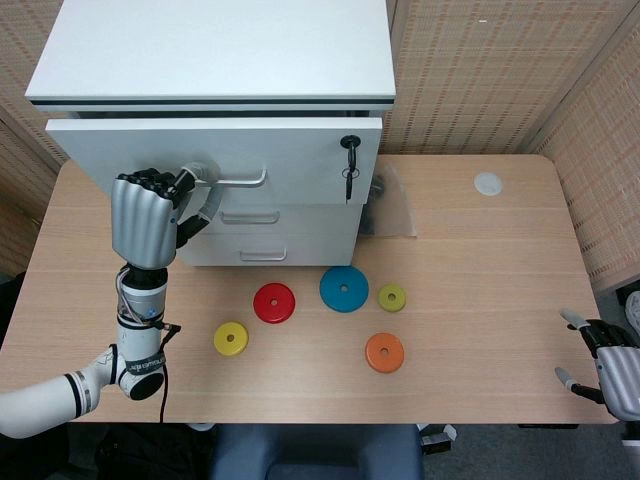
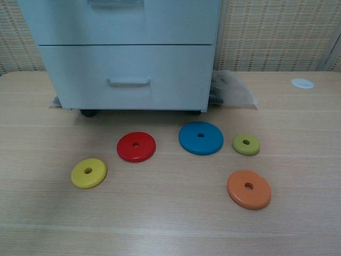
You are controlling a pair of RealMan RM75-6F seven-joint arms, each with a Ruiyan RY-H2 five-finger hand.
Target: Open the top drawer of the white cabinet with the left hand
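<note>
The white metal three-drawer cabinet [image 1: 215, 110] stood at the far left of the light wooden table [image 1: 480, 290]. Its top drawer [image 1: 290, 160] projected forward of the two lower drawer fronts in the head view, partly pulled out. The silver bar handle [image 1: 235, 181] of that drawer ran along the lower part of the drawer front.

The left hand [image 1: 145, 220] was positioned at the left end of the silver bar handle, with the back of the hand facing the camera. Its fingers [image 1: 190, 178] were curled around the handle end, gripping it. The forearm extended down from the hand toward the near table edge. The chest view did not show this hand.

A black key [image 1: 349, 158] hung from the lock at the upper right corner of the top drawer front.

The right hand [image 1: 610, 365] rested at the near right corner of the table, well apart from the cabinet. Its fingers were spread and held nothing.

Five flat discs with centre holes lay on the table in front of the cabinet: a red disc [image 2: 136, 146], a large blue disc [image 2: 201, 137], a small olive-green disc [image 2: 245, 144], an orange disc [image 2: 249, 189] and a yellow disc [image 2: 89, 173]. None touched another.

A clear plastic bag [image 2: 232, 90] lay against the right side of the cabinet. A small white round cap [image 1: 487, 183] lay near the far right table edge.
</note>
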